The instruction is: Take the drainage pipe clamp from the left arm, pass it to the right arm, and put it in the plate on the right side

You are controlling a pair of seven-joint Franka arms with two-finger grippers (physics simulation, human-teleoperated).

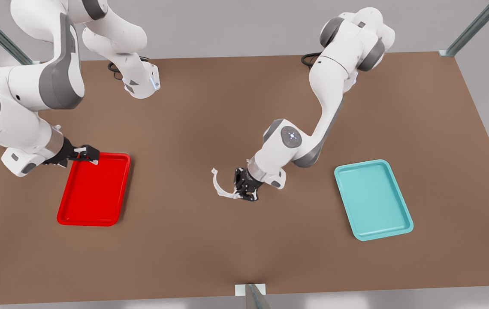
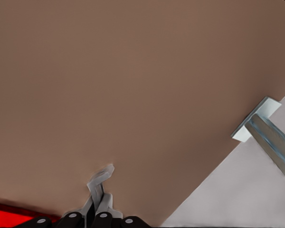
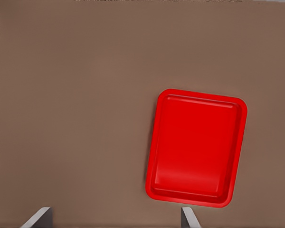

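left gripper (image 1: 241, 192) mid-tabletop, fingers pinched on one end of drainage pipe clamp (image 1: 219, 186), thin white plastic half-ring with out-turned tabs | right gripper (image 1: 85, 155) over far corner of plate (image 1: 90, 193), fingers (image 3: 189, 219) spread, holding nothing | plate glossy red, shallow, rounded corners, raised rim | teal tray (image 1: 373, 199) same shape, near tabletop's opposite side edge | tabletop (image 1: 210, 107) matte brown

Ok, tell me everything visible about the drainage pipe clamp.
The drainage pipe clamp is a small, thin white half-ring, plastic-looking, with a short out-turned tab at each end. The left gripper, mid-table, has its jaws shut on one end; the arc curves out toward the red tray, where the right gripper waits open. Whether it touches the table is unclear.
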